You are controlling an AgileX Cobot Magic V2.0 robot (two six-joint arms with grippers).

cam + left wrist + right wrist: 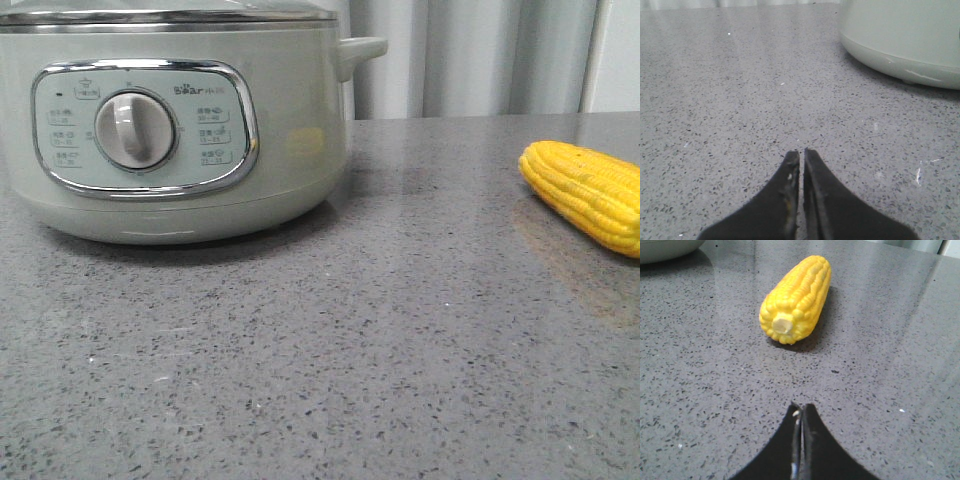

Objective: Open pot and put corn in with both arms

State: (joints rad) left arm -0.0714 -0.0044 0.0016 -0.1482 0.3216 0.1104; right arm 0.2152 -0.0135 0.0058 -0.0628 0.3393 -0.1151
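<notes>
The pale green pot (170,130) stands at the left of the front view, its dial panel facing me and its lid on; its lower wall shows in the left wrist view (900,40). The yellow corn (590,195) lies on the counter at the right edge. In the right wrist view the corn (797,297) lies just ahead of my right gripper (801,407), stub end toward it, not touching. My right gripper is shut and empty. My left gripper (801,152) is shut and empty, low over bare counter, with the pot ahead and to one side.
The grey speckled counter (350,340) spreads between pot and corn. A pale curtain (470,55) hangs behind the counter's far edge. A small side handle (360,50) sticks out from the pot toward the corn. Neither arm shows in the front view.
</notes>
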